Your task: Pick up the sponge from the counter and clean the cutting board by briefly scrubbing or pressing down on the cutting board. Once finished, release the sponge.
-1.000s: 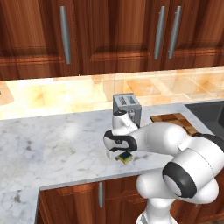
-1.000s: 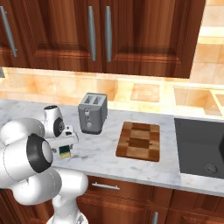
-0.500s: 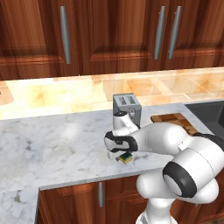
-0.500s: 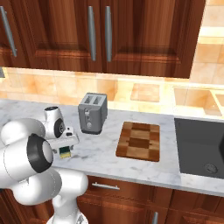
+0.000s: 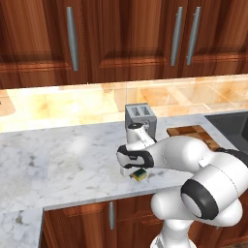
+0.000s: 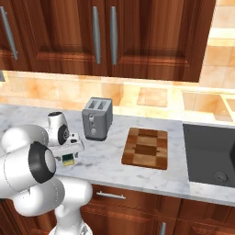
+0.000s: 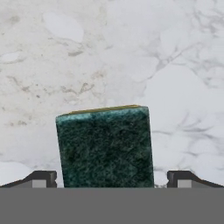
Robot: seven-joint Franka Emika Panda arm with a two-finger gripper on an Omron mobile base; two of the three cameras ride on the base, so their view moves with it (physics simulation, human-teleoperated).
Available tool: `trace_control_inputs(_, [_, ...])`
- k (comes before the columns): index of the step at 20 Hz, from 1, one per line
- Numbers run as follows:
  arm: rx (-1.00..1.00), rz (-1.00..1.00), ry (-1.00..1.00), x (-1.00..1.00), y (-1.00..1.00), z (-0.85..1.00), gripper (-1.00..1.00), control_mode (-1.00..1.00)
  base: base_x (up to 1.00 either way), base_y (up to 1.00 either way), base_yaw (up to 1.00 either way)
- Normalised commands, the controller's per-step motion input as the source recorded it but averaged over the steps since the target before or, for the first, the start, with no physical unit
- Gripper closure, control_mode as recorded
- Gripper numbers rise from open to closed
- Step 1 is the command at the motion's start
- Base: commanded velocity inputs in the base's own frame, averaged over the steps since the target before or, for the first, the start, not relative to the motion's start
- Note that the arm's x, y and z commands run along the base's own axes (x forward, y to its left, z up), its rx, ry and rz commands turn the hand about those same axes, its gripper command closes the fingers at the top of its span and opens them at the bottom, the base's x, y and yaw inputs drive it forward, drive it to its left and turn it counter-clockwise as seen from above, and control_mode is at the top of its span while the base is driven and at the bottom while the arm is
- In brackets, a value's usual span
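The sponge (image 7: pixel 105 146), dark green on top with a yellow edge, lies on the white marble counter (image 7: pixel 131 52) straight below my hand. My gripper (image 7: pixel 111 178) is open, one fingertip (image 7: pixel 41 178) on each side of the sponge, not touching it. In the left base view the sponge (image 5: pixel 140 175) peeks out under the hand near the counter's front edge. In the right base view the sponge (image 6: pixel 68 159) shows below the hand. The cutting board (image 6: pixel 146 148) lies flat on the counter (image 6: pixel 114 165) to the right of the toaster, and part of the cutting board (image 5: pixel 191 131) shows behind my arm.
A grey toaster (image 6: pixel 97 118) stands just behind the hand, between it and the board, and the toaster (image 5: pixel 140 116) shows past my arm. A dark sink (image 6: pixel 211 156) is set into the counter at the right. Wall cabinets hang above.
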Motion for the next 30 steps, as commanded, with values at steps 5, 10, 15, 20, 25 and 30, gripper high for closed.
trace_control_inputs(5, [0.0, 0.0, 0.0, 0.0, 0.0, 0.0, -1.0, -1.0, 0.0, 0.0, 0.0])
trace_control_inputs(10, [0.0, 0.0, 0.0, 0.0, 0.0, 0.0, -1.0, -1.0, 0.0, 0.0, 0.0])
trace_control_inputs(15, [0.0, 0.0, 0.0, 0.0, 0.0, -0.01, -1.0, -1.0, 0.0, 0.0, 0.0])
trace_control_inputs(20, [0.0, 0.0, 0.0, 0.0, 0.0, -0.06, -1.0, -1.0, 0.0, 0.0, 0.0])
trace_control_inputs(25, [0.0, 0.01, 0.0, 0.0, 0.0, -0.05, -1.0, -1.0, 0.0, 0.0, 0.0])
trace_control_inputs(30, [0.0, 0.01, 0.0, 0.0, 0.0, -0.03, 1.0, -1.0, 0.0, 0.0, 0.0])
